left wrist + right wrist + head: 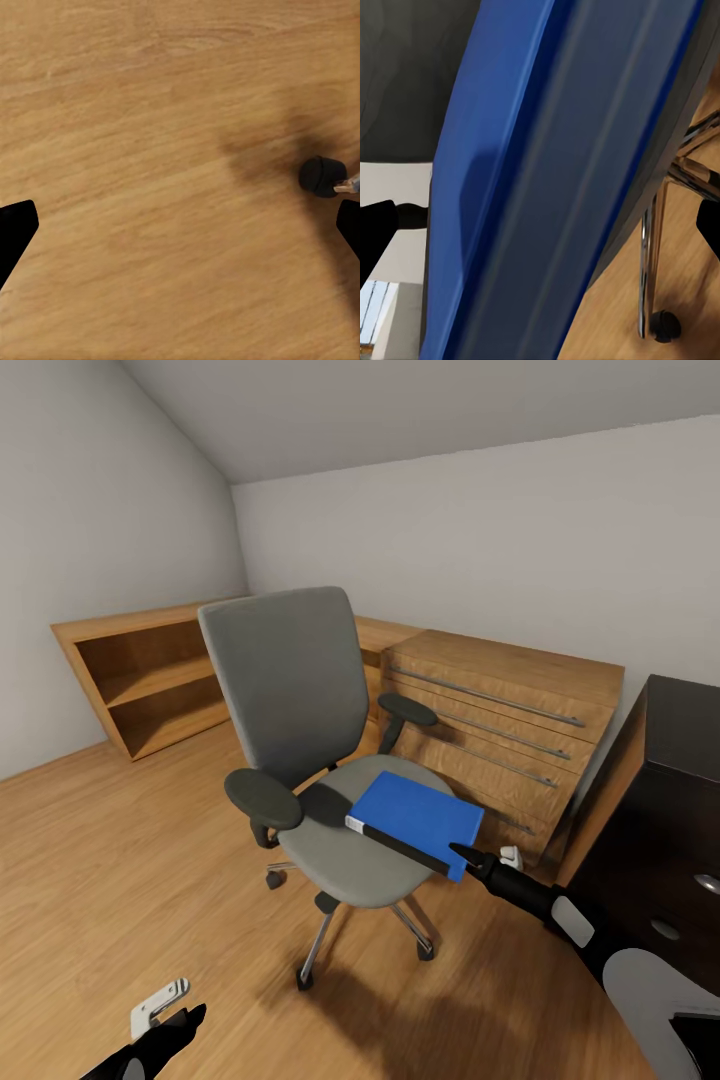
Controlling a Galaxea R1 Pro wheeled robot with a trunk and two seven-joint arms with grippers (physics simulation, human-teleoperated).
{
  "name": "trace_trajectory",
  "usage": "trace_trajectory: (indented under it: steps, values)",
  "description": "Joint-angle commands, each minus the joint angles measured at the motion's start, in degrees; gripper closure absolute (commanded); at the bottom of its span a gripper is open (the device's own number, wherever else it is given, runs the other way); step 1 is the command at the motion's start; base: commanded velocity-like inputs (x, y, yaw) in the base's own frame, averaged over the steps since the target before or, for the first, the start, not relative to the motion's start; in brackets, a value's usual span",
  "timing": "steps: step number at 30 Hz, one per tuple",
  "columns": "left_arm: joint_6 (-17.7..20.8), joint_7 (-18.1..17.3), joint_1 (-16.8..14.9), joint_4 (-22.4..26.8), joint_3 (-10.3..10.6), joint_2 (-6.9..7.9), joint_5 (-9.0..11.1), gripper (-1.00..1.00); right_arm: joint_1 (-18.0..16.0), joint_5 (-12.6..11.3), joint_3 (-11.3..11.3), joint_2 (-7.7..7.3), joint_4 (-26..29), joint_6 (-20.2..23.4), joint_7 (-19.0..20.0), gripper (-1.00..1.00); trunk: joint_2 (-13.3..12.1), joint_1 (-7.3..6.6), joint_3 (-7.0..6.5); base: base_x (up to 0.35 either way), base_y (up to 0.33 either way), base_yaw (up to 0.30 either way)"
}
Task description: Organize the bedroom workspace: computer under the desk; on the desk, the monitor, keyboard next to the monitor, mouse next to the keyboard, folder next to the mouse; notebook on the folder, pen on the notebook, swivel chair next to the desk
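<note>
My right gripper (462,852) spreads wide at the blue folder (418,818) on the swivel chair (300,700). Light-wood drawer chest (500,730) stands just behind; my left gripper (170,1028), wide too, hangs over bare floor (150,150)

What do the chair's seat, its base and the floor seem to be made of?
Seat: grey upholstery, probably fabric, matte with no shine. Base: chrome-looking metal, with bright reflective legs; black castors, likely plastic. Floor: wood or laminate, with warm visible grain and a slight sheen.

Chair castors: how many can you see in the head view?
3 castors: one nearest the camera, one at right, one behind under the armrest. Others likely hidden under the seat.
</note>
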State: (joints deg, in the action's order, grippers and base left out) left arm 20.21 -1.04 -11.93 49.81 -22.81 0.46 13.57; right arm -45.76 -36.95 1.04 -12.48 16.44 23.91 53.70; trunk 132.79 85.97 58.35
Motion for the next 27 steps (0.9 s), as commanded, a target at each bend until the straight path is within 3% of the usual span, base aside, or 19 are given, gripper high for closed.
trace_trajectory:
  steps: [1,9,10,27]
  values:
    - [0.4,-0.1,0.0,0.1,-0.1,-0.02,0.4,-1.00,0.0,-0.2,0.1,0.00,0.0,0.5,0.1,-1.00,0.0,-0.01,0.05,0.000,0.000,0.000]
    - [0.4,-0.1,0.0,0.1,-0.1,-0.02,0.4,-1.00,0.0,-0.2,0.1,0.00,0.0,0.7,0.1,-1.00,0.0,-0.01,0.05,0.000,0.000,0.000]
    - [0.4,-0.1,0.0,0.1,-0.1,-0.02,0.4,-1.00,0.0,-0.2,0.1,0.00,0.0,0.7,0.1,1.00,0.0,-0.01,0.05,0.000,0.000,0.000]
    - [0.4,-0.2,0.0,0.1,-0.1,-0.02,0.4,-1.00,0.0,-0.2,0.1,0.00,0.0,0.7,0.2,1.00,-0.8,-0.45,-0.31,0.000,0.000,0.000]
